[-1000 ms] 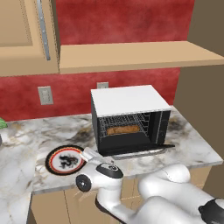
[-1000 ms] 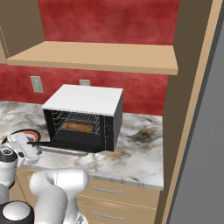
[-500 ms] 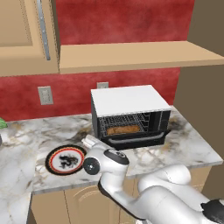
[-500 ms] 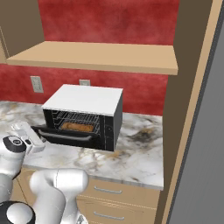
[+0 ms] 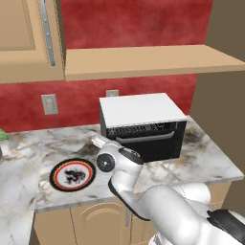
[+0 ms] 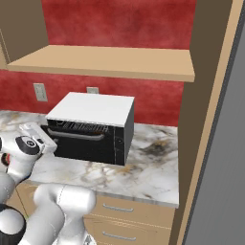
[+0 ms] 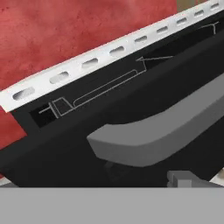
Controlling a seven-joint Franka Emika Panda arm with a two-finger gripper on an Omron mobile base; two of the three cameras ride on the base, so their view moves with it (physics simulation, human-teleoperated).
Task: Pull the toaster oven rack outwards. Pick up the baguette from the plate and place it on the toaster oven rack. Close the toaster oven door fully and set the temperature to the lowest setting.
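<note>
The toaster oven (image 5: 142, 109) stands on the counter with its toaster oven door (image 5: 153, 146) swung up almost shut. A narrow gap remains along the door's top edge. In the hand view the grey bar handle (image 7: 162, 131) is close in front, and thin wires of the toaster oven rack (image 7: 105, 87) show through the gap. The baguette is hidden inside the oven. To the oven's left the plate (image 5: 73, 174) lies bare. My gripper (image 5: 99, 141) is at the door's left end (image 6: 52, 143), open with nothing between its fingers; one fingertip (image 7: 186, 178) shows below the handle.
A wooden shelf (image 5: 143, 60) hangs above the oven, with a wall cabinet (image 5: 28, 38) to its left. A tall wooden side panel (image 6: 210, 119) bounds the counter at the right. Bare marble counter (image 6: 153, 167) lies right of the oven.
The door has swung up from lying flat open to almost shut, hiding the baguette and rack. My hand rose with it, from near the plate to the door's left end.
</note>
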